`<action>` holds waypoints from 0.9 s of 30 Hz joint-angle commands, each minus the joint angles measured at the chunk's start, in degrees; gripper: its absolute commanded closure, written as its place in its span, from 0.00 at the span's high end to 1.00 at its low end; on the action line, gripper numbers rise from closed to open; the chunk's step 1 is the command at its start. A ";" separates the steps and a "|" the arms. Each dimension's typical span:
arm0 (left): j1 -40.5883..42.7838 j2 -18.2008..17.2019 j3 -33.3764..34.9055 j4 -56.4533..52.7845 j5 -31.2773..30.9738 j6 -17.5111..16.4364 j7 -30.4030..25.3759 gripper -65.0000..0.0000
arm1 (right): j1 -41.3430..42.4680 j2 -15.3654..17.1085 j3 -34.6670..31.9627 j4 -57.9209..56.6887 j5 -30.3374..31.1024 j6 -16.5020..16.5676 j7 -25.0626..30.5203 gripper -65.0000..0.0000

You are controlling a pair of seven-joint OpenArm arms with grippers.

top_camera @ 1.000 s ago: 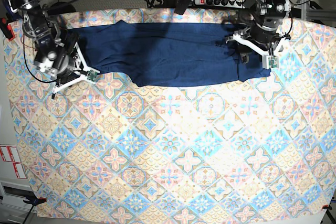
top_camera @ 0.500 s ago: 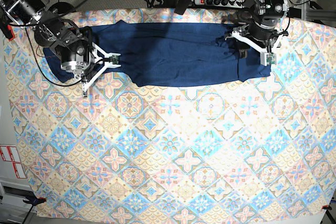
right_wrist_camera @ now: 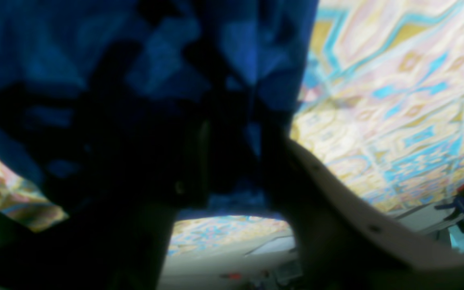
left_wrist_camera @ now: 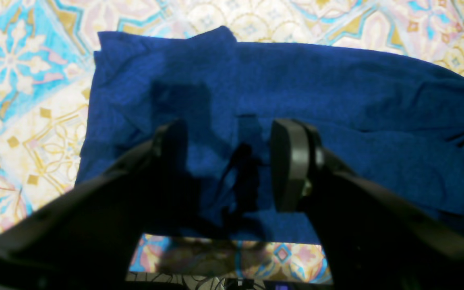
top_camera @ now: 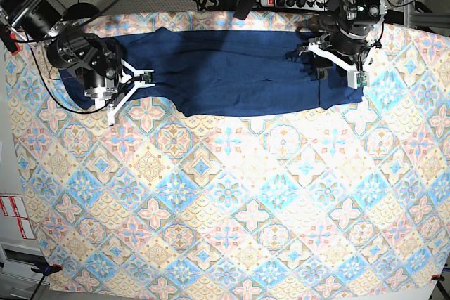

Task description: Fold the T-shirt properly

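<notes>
Jaws of the right gripper [top_camera: 130, 89] are seen spread at the left end of the T-shirt [top_camera: 225, 72]; whether cloth is pinched cannot be told. Along the tablecloth's [top_camera: 232, 209] far edge the T-shirt is stretched. Left gripper [left_wrist_camera: 228, 165] jaws are parted above its right end, nothing clamped.

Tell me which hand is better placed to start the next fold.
Probably the right hand: its fingers are still parted but closing over the T-shirt at that end. The left hand stands open above the other end, gripping nothing.
</notes>
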 commanded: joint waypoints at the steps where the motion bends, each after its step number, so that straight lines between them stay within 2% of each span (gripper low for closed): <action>1: 0.22 -0.10 -0.13 0.87 -0.44 -0.18 -0.99 0.49 | 1.64 0.64 0.54 0.39 -0.35 -0.29 0.70 0.21; 4: 0.22 -0.10 -0.13 0.87 -0.44 -0.18 -1.08 0.49 | 1.72 0.64 0.89 -0.75 -0.35 -0.29 1.14 0.02; 5: 0.22 -0.10 -0.13 0.87 -0.44 -0.18 -1.08 0.49 | 1.90 0.64 0.98 -0.84 -0.27 -0.29 1.14 0.00; 11: 0.22 -0.10 -0.13 0.87 -0.44 -0.18 -1.17 0.49 | 4.89 0.73 1.68 -0.49 -0.27 -0.29 1.14 0.00; 20: 0.22 -0.10 -0.30 0.87 -0.44 -0.18 -1.26 0.49 | 5.06 -1.38 14.43 -0.49 -0.27 -0.29 1.23 0.00; 27: 0.22 -0.10 -0.21 0.87 -0.44 -0.18 -1.26 0.49 | 5.06 -2.17 15.83 -1.02 -0.27 -0.29 1.23 0.00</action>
